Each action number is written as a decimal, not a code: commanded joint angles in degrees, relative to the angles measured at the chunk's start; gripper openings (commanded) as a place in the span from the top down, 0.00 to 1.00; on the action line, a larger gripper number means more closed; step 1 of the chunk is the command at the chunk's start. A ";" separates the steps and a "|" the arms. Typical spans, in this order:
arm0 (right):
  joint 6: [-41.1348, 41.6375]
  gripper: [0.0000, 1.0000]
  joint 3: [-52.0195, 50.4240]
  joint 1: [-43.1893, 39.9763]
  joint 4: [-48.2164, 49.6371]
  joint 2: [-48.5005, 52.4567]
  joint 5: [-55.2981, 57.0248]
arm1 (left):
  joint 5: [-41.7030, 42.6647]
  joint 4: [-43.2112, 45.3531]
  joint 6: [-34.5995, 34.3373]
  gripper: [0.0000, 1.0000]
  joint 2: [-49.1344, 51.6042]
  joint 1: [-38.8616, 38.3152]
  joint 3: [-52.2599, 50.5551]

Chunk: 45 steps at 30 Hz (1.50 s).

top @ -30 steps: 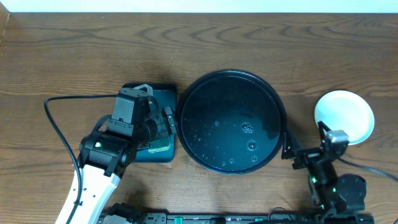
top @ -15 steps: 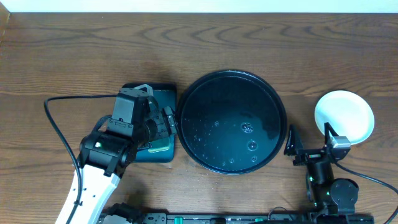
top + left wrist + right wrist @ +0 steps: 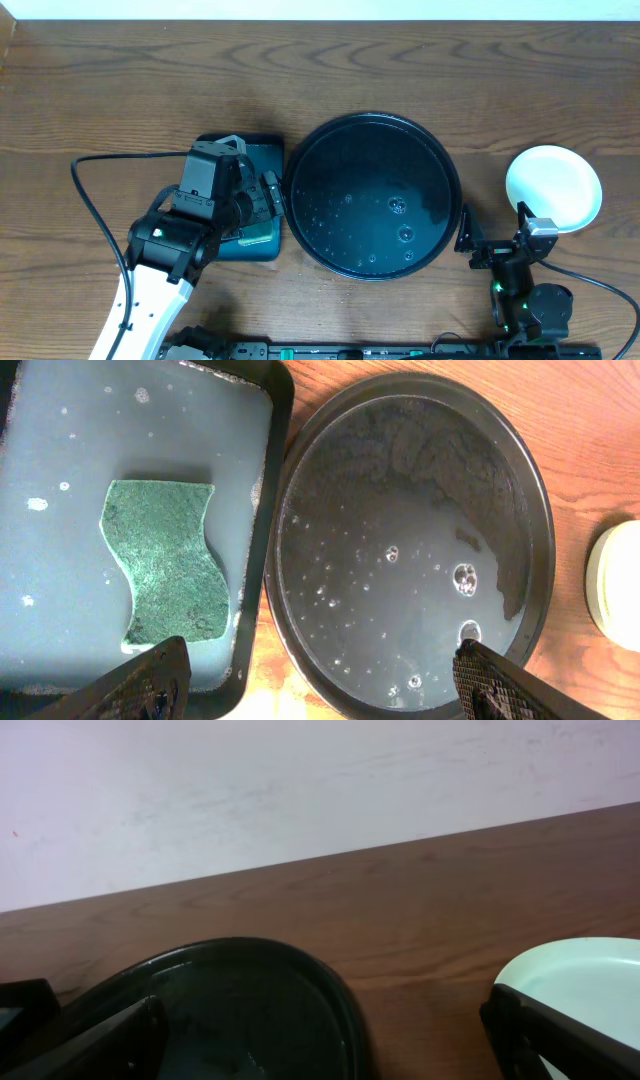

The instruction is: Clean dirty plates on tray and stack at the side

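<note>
Left wrist: plates [image 3: 618,586] partly off-frame

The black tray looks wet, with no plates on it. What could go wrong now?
The right pincer sits open close beside the plates; a careless swing might knock them. Water drops on the tray could spill onto the wooden table if the tray gets bumped.
</note>
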 commanded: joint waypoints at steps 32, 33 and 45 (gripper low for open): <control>-0.79 0.01 -0.07 -0.22 -0.26 -0.02 0.55 | -11.43 42.40 19.61 0.15 -60.22 16.90 -42.36; -0.81 0.01 -0.07 -0.22 -0.26 -0.02 0.55 | -11.63 45.46 19.61 0.15 -60.15 17.05 -44.35; -0.81 0.01 -0.07 -0.22 -0.26 -0.02 0.55 | -11.58 52.24 19.21 0.15 -60.15 17.25 -55.54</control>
